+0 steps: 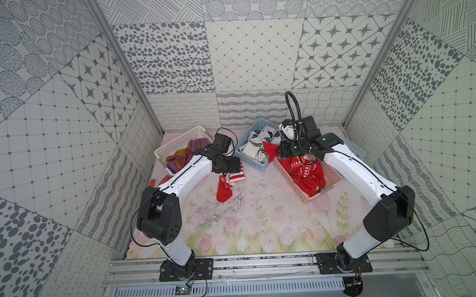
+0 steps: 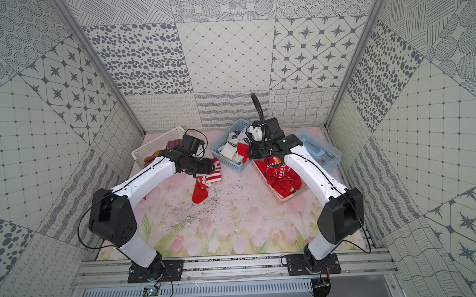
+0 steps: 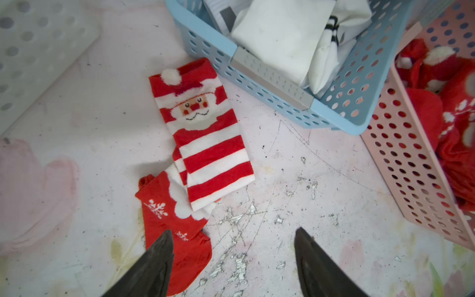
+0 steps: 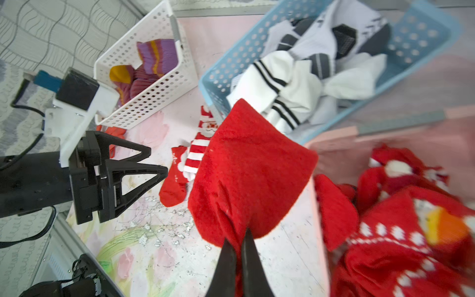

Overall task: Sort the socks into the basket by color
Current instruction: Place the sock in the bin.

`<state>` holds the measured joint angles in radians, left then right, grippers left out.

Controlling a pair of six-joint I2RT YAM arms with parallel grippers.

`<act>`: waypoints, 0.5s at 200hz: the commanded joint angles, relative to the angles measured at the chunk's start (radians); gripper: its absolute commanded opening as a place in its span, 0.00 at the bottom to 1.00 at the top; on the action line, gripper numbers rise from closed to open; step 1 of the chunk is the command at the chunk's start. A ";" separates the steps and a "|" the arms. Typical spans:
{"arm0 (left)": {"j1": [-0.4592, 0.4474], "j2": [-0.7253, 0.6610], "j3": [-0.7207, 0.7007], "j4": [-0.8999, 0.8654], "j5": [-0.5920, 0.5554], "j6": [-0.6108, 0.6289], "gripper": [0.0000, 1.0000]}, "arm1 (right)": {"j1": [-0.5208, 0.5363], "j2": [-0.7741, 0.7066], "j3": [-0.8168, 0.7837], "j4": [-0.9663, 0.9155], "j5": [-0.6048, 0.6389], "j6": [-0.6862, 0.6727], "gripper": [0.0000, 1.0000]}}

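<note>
Right gripper (image 4: 237, 235): jaws closed to a narrow slit, pinching a plain red sock (image 4: 252, 167); the right wrist view shows the fabric bunched between the fingertips, a detail that the arm hides in both top views. In a top view the held sock (image 1: 270, 152) sits above the gap between the blue basket (image 1: 255, 162) and the pink basket (image 1: 290, 177); contact with either rim cannot be determined.

Left gripper (image 3: 234, 231): jaws spread wide, holding nothing; the left wrist view places one finger (image 3: 159, 257) over the toe of a red snowflake sock (image 3: 169, 213), but the finger is well above it, not touching. The right wrist view shows the same gripper (image 4: 158, 160) from the side, both fingers apart.

Socks on the floral mat (image 1: 262, 222): a red-and-white striped Santa sock (image 3: 205, 144) lies flat, its cuff just beside the blue basket's wall, its lower end overlapping the snowflake sock; the Santa face is legible only in the wrist views; the top views give stripes (image 2: 214, 176) alone.

Sorted socks: white socks with black stripes (image 4: 282, 87) in the blue basket; purple socks with mustard bands (image 4: 156, 55) in the white basket (image 4: 154, 97); red patterned socks (image 1: 307, 176) in the pink basket.

Other items: an orange glove (image 1: 165, 179) lies partly under the left arm, near the white basket; a clear box (image 2: 322, 151) stands beyond the right arm, seen plainly in only that top view.
</note>
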<state>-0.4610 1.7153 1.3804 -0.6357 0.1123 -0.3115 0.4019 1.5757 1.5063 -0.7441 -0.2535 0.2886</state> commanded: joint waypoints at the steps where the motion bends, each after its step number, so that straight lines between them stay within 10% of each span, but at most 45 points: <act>1: -0.041 0.091 0.054 0.032 -0.044 0.003 0.74 | -0.064 -0.045 -0.089 0.033 0.052 0.051 0.00; 100: -0.077 0.365 0.238 -0.071 -0.169 0.050 0.74 | -0.196 0.051 -0.309 0.120 0.025 0.126 0.00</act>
<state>-0.5331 2.0106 1.5639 -0.6468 0.0368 -0.2955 0.2089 1.5890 1.2205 -0.6796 -0.2146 0.3904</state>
